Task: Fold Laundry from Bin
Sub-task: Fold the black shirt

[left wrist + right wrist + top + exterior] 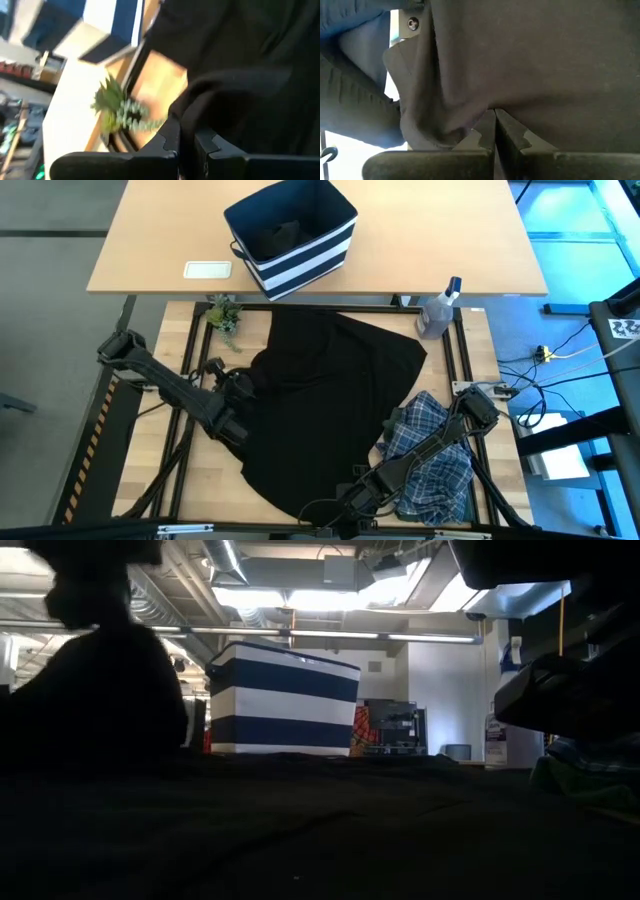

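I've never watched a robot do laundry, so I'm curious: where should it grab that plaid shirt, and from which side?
Probably the plaid shirt is best pinched from above at its bunched top edge, the end nearest the spray bottle. It lies crumpled with raised folds there, while its other side sits under the right arm and against the black garment.

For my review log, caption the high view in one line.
Both pincers, left and right, pinch the black garment spread beside the plaid shirt.
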Action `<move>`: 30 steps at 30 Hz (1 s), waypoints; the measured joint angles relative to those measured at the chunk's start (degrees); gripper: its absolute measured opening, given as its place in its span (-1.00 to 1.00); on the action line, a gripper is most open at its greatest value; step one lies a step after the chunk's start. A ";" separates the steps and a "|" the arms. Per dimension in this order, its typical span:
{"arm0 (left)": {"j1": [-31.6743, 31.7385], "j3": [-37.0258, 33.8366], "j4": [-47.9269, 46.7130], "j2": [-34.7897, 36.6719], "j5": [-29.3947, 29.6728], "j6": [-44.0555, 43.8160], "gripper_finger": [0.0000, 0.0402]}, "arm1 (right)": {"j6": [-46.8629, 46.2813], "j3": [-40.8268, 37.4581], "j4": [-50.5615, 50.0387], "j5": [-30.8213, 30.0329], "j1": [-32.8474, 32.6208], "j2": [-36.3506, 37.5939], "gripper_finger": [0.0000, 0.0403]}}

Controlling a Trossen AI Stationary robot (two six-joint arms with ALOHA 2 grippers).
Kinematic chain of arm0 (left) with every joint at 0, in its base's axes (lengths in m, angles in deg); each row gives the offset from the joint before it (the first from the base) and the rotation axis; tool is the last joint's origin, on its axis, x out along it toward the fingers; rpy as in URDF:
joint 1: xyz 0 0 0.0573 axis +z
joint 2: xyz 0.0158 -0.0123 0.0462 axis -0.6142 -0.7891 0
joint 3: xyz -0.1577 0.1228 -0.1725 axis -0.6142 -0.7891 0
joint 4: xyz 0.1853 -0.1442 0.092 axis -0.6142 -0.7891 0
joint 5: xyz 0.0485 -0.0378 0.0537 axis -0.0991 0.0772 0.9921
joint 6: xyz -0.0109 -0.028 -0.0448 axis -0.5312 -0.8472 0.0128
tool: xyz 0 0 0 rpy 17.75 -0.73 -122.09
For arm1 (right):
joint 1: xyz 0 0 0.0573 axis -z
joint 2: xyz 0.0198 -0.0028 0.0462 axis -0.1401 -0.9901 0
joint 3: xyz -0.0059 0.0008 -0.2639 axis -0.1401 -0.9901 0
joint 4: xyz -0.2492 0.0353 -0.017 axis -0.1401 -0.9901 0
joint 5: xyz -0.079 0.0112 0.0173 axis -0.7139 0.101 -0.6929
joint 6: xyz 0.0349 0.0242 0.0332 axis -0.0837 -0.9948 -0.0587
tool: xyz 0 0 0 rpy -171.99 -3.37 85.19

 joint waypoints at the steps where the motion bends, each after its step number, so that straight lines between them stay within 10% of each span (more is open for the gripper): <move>1: -0.24 1.29 0.02 0.13 0.89 0.77 -0.99 | 0.02 0.00 0.02 -0.17 0.04 0.00 -0.96; 19: -2.17 14.82 -0.11 0.13 3.38 11.13 -1.00 | 8.55 6.97 -3.67 0.42 0.72 1.11 -0.80; 30: -4.91 14.82 2.09 0.10 0.06 11.22 -1.00 | 22.91 21.03 -11.19 -33.63 7.65 1.57 -0.12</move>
